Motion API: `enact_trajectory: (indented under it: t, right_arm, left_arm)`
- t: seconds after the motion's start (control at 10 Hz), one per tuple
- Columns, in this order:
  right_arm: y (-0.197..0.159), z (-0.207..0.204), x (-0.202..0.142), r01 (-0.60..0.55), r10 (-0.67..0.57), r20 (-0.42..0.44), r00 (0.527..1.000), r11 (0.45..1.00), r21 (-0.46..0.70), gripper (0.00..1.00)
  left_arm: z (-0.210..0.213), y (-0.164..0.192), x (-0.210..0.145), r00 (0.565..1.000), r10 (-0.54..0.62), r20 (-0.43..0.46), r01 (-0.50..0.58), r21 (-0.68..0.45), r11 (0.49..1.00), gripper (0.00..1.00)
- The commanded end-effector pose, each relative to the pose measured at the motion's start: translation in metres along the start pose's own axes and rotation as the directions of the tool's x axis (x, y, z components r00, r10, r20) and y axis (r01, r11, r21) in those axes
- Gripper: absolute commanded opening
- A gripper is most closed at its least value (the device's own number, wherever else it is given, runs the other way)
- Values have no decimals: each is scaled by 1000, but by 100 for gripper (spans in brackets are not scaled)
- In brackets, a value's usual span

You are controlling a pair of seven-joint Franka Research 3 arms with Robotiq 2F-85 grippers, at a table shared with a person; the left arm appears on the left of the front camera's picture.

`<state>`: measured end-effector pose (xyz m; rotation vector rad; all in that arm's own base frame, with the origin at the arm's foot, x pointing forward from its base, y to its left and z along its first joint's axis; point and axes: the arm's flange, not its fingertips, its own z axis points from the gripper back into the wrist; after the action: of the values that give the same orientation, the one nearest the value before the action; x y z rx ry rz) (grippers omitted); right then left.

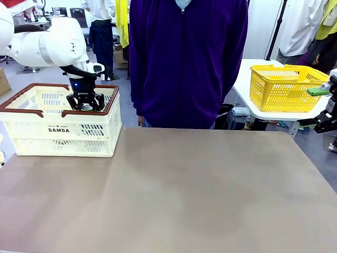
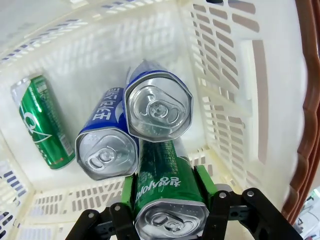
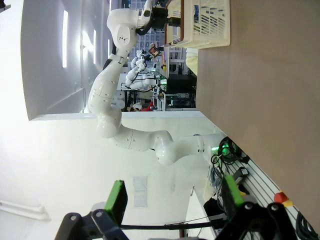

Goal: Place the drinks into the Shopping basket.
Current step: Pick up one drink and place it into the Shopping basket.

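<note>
1. A brown tabletop (image 1: 174,190) fills the foreground; a person in a purple top (image 1: 187,58) stands at its far edge, and a yellow mesh basket (image 1: 284,87) sits on a separate white table beyond the far right corner.
2. The Shopping basket (image 1: 60,134) stands at the tabletop's far left corner, cream with a brown rim and "DAMDA" on its side.
3. The left arm bends in from the left and points straight down, its left tool (image 1: 85,101) lowered inside the basket below the rim.
4. In the left wrist view that left tool (image 2: 170,200) has its green pads pressed on both sides of a green can (image 2: 167,192).
5. Just past it two blue cans (image 2: 127,125) stand side by side, touching each other, and they crowd the space ahead of the held can.
6. A second green can (image 2: 42,122) lies apart by a basket wall.
7. The right tool (image 1: 326,108) hangs beyond the tabletop's right edge; in the right wrist view the right tool (image 3: 172,200) has its fingers spread wide with nothing between them.
</note>
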<state>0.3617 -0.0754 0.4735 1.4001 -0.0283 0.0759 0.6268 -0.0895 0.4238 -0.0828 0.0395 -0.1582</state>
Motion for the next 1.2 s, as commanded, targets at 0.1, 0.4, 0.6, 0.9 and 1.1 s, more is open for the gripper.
enact_trajectory:
  t: [0.1, 0.4, 0.6, 0.9, 1.1]
  right_arm:
    - [3, 2, -1, 12, -12, -14, 1000, 1000, -10, 100]
    - [3, 2, -1, 12, -12, -14, 1000, 1000, -10, 100]
    - [3, 2, -1, 12, -12, -14, 1000, 1000, -10, 100]
    - [3, 2, -1, 12, -12, -14, 1000, 1000, -10, 100]
    - [3, 2, -1, 12, -12, -14, 1000, 1000, -10, 100]
  left_arm:
    - [6, 3, 4, 1000, -11, -12, 11, 15, 1000, 100]
    - [8, 1, 2, 1000, -23, -4, 23, 17, 1000, 100]
    - [26, 0, -18, 998, -61, 35, 62, -7, 998, 100]
    - [93, -10, -125, 964, -199, 179, 217, -87, 972, 100]
    - [112, -10, -215, 925, -259, 279, 291, -79, 954, 100]
